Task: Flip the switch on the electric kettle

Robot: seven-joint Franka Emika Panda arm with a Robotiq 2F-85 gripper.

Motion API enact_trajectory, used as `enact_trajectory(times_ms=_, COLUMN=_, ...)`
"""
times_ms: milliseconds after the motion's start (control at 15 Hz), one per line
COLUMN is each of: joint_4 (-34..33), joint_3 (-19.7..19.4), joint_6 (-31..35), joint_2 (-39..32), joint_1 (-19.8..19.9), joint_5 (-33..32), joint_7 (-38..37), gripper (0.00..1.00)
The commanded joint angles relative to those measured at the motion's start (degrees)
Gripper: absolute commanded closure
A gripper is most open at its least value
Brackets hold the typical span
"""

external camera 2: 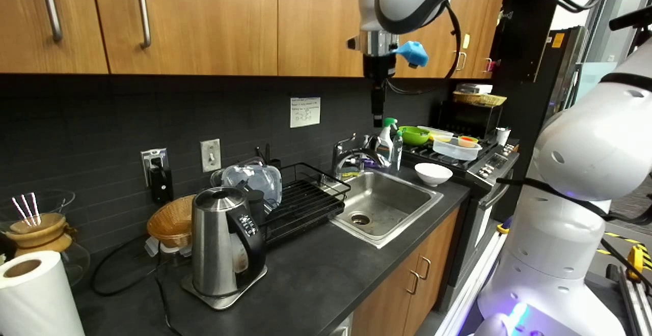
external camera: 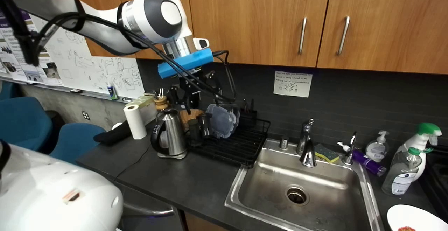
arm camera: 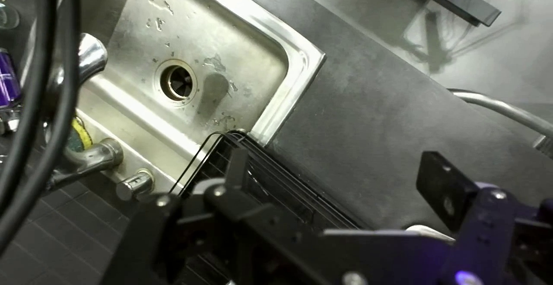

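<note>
The electric kettle, a shiny steel jug with a black handle, stands upright on its square base on the dark counter. It also shows in an exterior view. Buttons line the top of its handle; a separate switch cannot be made out. My gripper hangs in the air, well above the counter and apart from the kettle, as both exterior views show. In the wrist view the gripper is open, its fingers wide apart with nothing held. A pale rounded edge shows low there, mostly hidden by the gripper.
Beside the kettle stand a black drying rack with dishes, a wicker basket and a white paper roll. Beyond the rack lies the sink with its faucet. Wooden cabinets overhang the counter.
</note>
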State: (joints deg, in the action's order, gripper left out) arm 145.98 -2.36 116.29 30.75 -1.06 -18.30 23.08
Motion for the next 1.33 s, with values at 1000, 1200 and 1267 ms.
enact_trajectory(times_ms=1000, joint_4=0.49, joint_3=0.46, joint_6=-9.96, joint_2=-3.00, joint_1=-4.86, joint_5=-3.18, joint_7=20.39, gripper=0.00)
enact_trajectory(times_ms=1200, joint_4=0.48, joint_3=0.61, joint_6=-10.28, joint_2=-3.13, joint_1=-4.76, joint_5=-4.88, joint_7=20.38, gripper=0.00)
enact_trajectory(times_ms=1267, joint_4=0.48, joint_3=0.61, joint_6=-10.33, joint_2=-3.13, joint_1=-4.76, joint_5=-4.90, joint_7=20.38, gripper=0.00)
